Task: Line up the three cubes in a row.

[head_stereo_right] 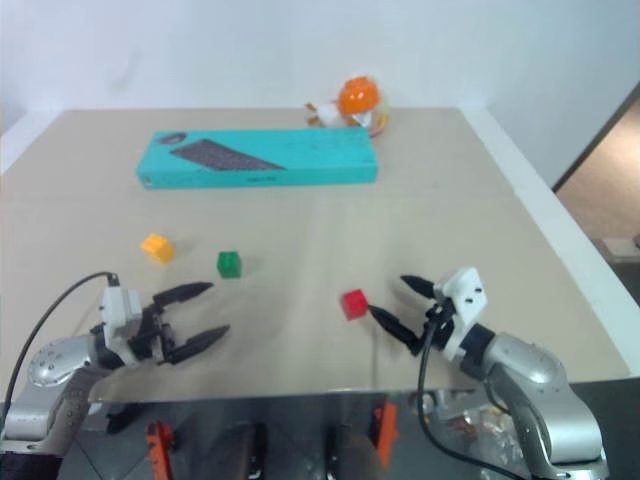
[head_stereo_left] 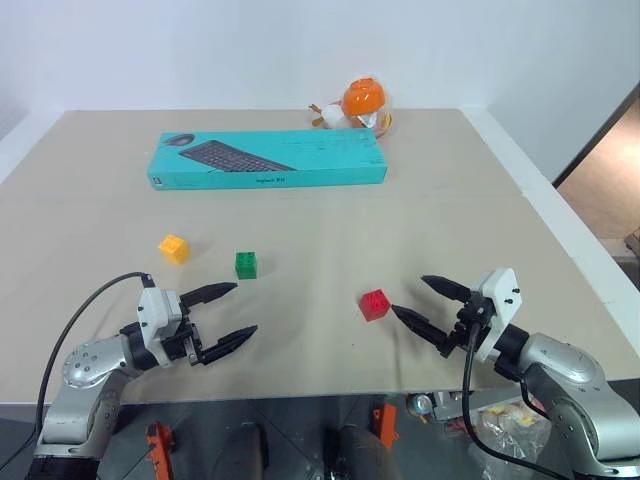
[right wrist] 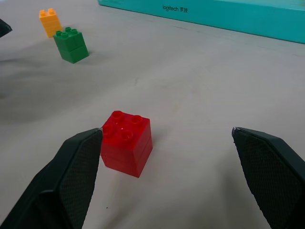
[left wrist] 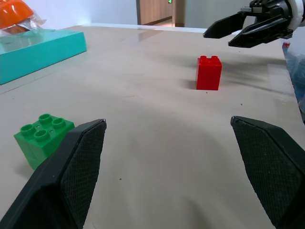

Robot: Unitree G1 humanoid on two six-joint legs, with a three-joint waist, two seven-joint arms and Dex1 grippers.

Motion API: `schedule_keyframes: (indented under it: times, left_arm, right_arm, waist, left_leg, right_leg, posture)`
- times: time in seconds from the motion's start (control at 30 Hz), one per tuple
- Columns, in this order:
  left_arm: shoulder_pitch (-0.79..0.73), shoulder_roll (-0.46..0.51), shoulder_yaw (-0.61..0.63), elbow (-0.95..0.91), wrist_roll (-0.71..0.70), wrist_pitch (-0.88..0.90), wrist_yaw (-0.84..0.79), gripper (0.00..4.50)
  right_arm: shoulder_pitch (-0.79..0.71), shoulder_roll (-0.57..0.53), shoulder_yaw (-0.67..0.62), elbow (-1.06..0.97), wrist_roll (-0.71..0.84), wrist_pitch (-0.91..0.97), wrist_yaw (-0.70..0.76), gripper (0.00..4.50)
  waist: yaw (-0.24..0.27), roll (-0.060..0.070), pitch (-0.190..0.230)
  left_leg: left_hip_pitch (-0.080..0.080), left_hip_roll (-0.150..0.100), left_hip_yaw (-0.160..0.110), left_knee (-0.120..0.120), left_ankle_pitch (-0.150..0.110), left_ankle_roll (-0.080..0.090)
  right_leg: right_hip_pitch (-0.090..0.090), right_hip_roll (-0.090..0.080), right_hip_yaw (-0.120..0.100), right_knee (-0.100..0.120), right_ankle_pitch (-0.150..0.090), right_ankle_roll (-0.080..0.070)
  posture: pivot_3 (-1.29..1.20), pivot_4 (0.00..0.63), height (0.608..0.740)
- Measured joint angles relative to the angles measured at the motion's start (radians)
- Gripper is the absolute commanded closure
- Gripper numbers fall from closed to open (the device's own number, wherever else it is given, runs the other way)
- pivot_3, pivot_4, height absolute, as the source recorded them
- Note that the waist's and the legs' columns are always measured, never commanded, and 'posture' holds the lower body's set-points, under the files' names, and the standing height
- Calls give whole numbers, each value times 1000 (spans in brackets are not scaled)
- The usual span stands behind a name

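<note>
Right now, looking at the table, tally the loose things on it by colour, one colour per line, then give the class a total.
Yellow: 1, the yellow cube
Green: 1, the green cube
Red: 1, the red cube
Teal: 1, the keyboard box
Orange and white: 1, the round toy
Total: 5

Teal keyboard box point(right wrist: 228, 16): brand word "logitech" in small dark print on long side face, followed by two small characters too fine to make out. Box lies beyond right gripper point(right wrist: 164, 176), past its open fingers. Same print visible on box side in head views, unreadable there. No other text legible.
</note>
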Motion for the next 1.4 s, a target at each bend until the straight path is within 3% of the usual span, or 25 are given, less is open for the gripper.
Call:
schedule_keyframes:
  times: [0.33, 0.6, 1.4]
  left_arm:
    - [-11, 75, -69, -3, -5, 65, -119, 149]
    - [-58, 75, -87, -46, -17, 113, -123, 149]
    - [-87, 36, -121, -44, -17, 130, -86, 149]
  right_arm:
    - [-12, -11, 91, -32, -45, -17, 4, 0]
    - [-53, 123, 240, -72, -103, 49, -154, 0]
    - [-53, 245, 263, -37, -214, 90, -349, 0]
  waist:
    - [0, 0, 0]
    - [0, -1, 0]
    - [-1, -1, -1]
  left_leg:
    - [0, 1, 0, 0, 0, 0]
    - [0, 1, 0, 1, 0, 0]
    - [0, 1, 0, 2, 0, 0]
  right_leg:
    - [0, 1, 0, 0, -1, -2]
    - [-1, 1, 2, 0, 1, -1]
    - [-1, 2, 3, 1, 2, -2]
  posture:
    - [0, 150, 740]
    - [0, 150, 740]
    - [0, 150, 740]
